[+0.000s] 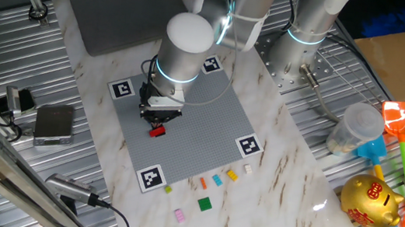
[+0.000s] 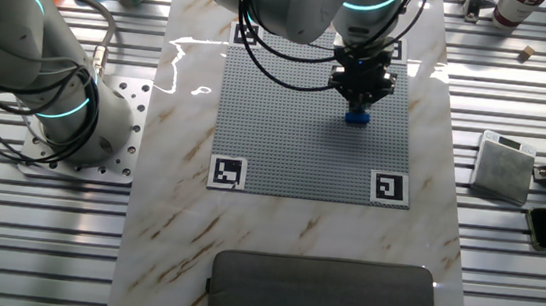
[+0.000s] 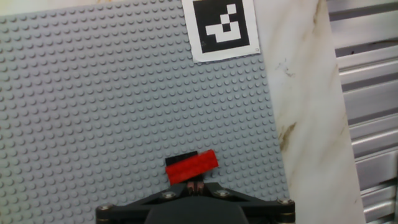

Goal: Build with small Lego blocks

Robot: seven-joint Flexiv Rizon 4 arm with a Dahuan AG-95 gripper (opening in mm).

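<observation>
The grey studded baseplate (image 1: pixel 201 125) filled the middle of one fixed view, and the gripper (image 1: pixel 159 120) hung over its left part with its fingertips drawn nearly together, right at a red brick (image 3: pixel 192 167). In the hand view that brick lay low at centre, long axis near horizontal, right end tilted up; whether it was gripped could not be told. Loose small bricks (image 1: pixel 205 203) lay below the plate.

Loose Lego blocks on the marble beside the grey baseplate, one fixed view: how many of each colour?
white block: 1
yellow block: 1
lime green block: 1
light blue block: 1
orange block: 1
green block: 1
pink block: 1
Total: 7
</observation>
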